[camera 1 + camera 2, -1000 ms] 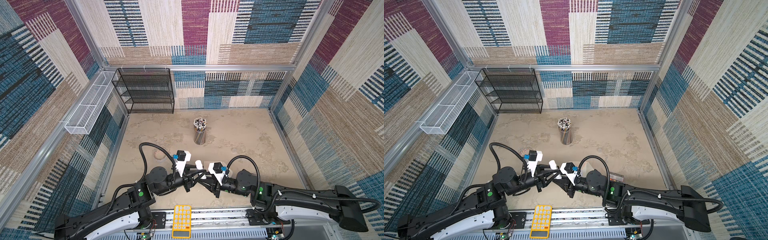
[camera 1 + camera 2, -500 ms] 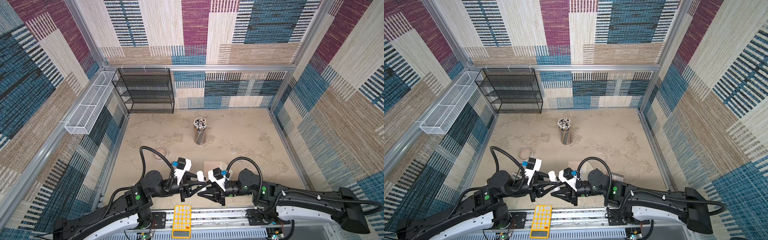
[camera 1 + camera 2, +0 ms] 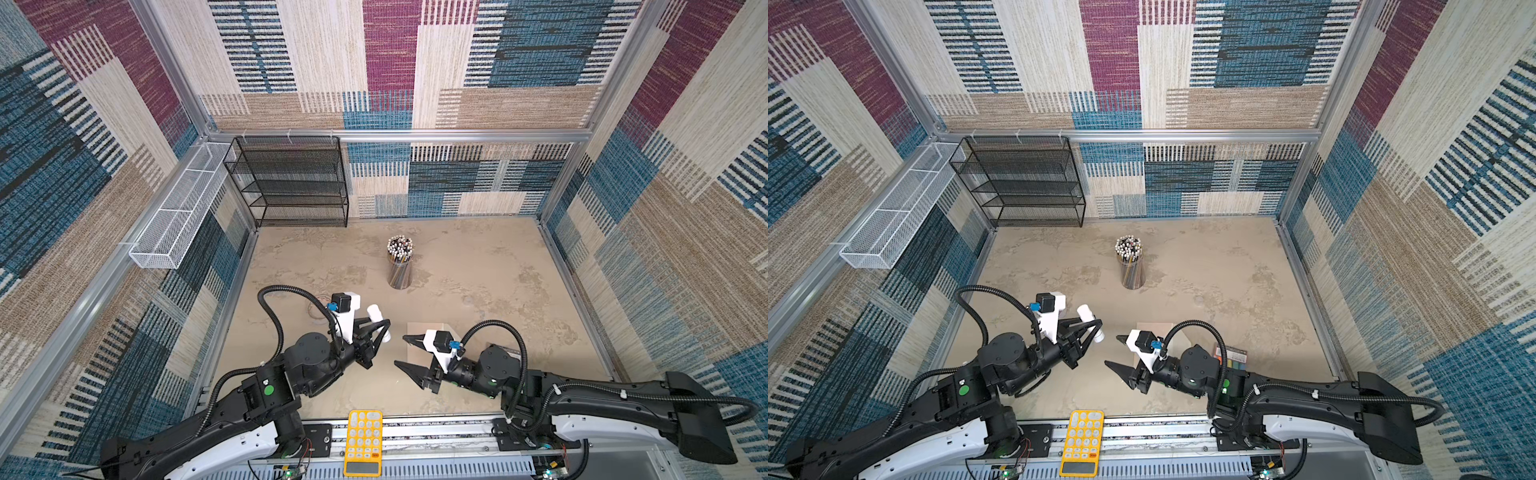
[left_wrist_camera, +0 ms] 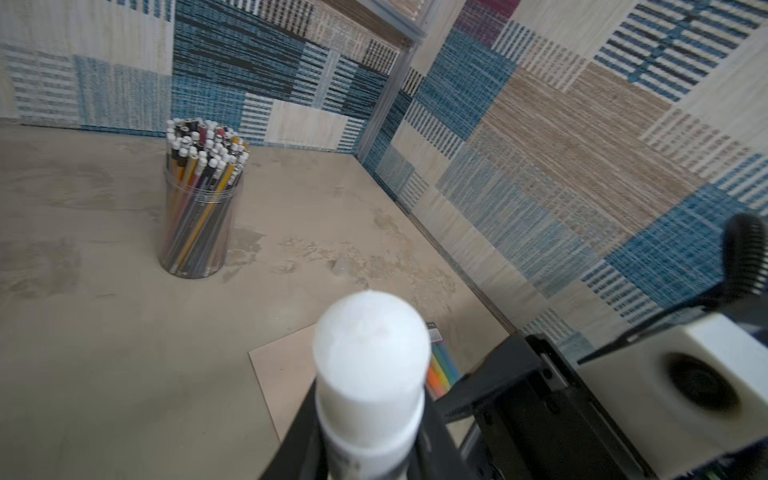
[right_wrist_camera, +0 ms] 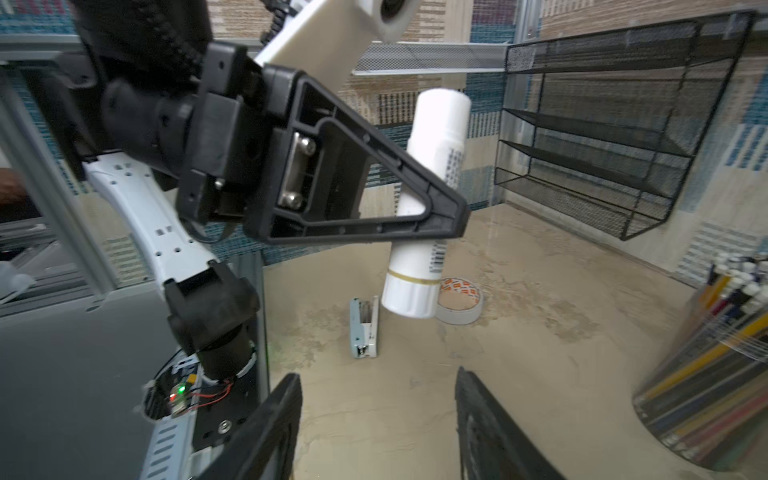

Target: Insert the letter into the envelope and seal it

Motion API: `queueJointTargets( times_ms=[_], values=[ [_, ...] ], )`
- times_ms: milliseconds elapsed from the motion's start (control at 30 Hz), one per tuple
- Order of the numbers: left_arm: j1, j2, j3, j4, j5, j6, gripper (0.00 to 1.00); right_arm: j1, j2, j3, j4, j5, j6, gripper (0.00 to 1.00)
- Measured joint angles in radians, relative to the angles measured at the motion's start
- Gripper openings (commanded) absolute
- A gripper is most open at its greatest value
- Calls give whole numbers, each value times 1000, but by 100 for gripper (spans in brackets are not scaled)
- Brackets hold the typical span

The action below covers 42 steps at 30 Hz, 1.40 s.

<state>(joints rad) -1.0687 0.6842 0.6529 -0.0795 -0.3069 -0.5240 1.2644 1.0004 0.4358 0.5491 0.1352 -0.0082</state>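
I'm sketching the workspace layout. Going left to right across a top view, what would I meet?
In a top view: white wire basket, black mesh shelf, glue stick, envelope, coloured pen pack.

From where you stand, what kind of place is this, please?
Probably a robot test cell dressed as a desk: patterned panels on a metal frame enclose it, with stationery in view: a pencil jar, a black mesh shelf, a yellow calculator.
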Motion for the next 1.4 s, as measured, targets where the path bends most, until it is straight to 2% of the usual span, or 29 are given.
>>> queueJointTargets(
  times_ms=[233, 433, 567, 700, 800, 1233, 1333, 1400],
  values=[
    [0, 158, 75, -7, -163, -5, 0, 31, 231, 117, 89, 225, -46, 64],
    [-1, 192, 88, -3, -187, -23, 0, 32, 324, 187, 111, 367, -58, 64],
    [-3, 187, 89, 8, -187, -27, 0, 32, 356, 209, 112, 423, -60, 63],
    [-5, 172, 83, 22, -187, -31, 0, 29, 381, 227, 111, 452, -60, 56],
    [-6, 169, 82, 22, -185, -32, 0, 25, 393, 233, 111, 454, -60, 47],
    [-6, 182, 84, 24, -148, -31, 0, 23, 402, 236, 146, 476, -90, 27],
    [-6, 185, 84, 32, -148, -31, 0, 23, 402, 236, 149, 476, -90, 27],
    [-6, 185, 84, 32, -146, -31, 0, 23, 402, 234, 150, 476, -90, 35]
  ],
)
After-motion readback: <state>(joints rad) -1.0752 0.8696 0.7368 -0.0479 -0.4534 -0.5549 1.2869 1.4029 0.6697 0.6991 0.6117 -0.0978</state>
